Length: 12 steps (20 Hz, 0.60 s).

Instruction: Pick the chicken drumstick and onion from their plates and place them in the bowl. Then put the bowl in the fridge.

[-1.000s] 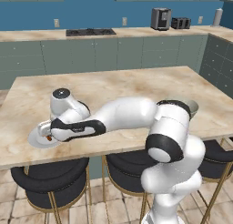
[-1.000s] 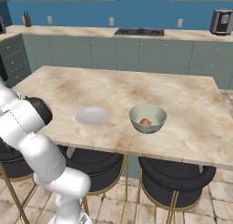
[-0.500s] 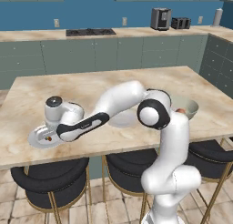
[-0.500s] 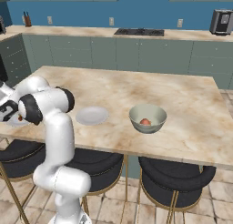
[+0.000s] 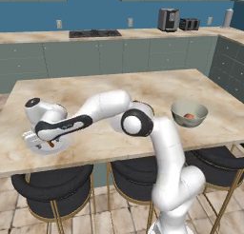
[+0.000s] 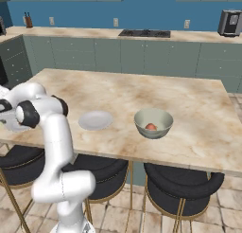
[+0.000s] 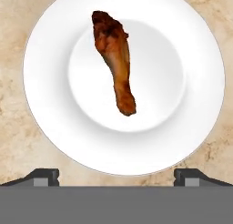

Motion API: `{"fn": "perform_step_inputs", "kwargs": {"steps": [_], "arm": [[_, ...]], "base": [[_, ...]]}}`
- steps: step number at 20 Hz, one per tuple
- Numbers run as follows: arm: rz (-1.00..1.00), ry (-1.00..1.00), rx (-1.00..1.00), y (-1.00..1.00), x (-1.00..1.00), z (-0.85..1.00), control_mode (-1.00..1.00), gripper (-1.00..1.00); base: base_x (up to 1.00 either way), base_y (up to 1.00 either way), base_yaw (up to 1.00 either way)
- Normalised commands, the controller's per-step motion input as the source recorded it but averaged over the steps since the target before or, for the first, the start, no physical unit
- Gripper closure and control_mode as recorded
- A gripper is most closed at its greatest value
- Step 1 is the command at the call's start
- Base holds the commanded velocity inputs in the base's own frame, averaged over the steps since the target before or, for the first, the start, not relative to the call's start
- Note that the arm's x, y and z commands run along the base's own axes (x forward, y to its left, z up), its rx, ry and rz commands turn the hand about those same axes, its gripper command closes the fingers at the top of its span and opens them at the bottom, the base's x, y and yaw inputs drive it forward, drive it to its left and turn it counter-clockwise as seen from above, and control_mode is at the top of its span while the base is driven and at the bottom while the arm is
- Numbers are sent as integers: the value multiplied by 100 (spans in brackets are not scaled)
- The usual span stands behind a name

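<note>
Clearly the gripper (image 7: 116, 175) hangs wide over the chicken drumstick (image 7: 113, 59) lying upper-centre on its plate (image 7: 54, 127) — descending off-axis could nudge the meat sideways — missing the grasp.

Brown-orange chicken drumstick (image 7: 114, 59) lies flat in the well of a round pale white plate (image 7: 54, 127), thick end at 11 o'clock, thin bone end at 5. That plate (image 5: 35, 145) sits near the marble counter's front edge. Second, bare plate (image 6: 95, 120) lies w/ a deep cream bowl (image 6: 153, 123) just at its 3 o'clock; small orange-brown onion (image 6: 151, 127) rests inside the bowl.
</note>
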Motion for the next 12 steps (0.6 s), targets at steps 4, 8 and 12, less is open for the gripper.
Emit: {"fn": "perform_step_inputs", "kwargs": {"steps": [4,8,12], "arm": [[-2,3,-11,0,22,-10,-100,-100],[-2,0,-9,-3,23,-21,-100,-100],[0,-1,-2,-8,27,-33,-100,-100]], "base": [[0,0,0],[0,0,0],[0,0,0]]}}
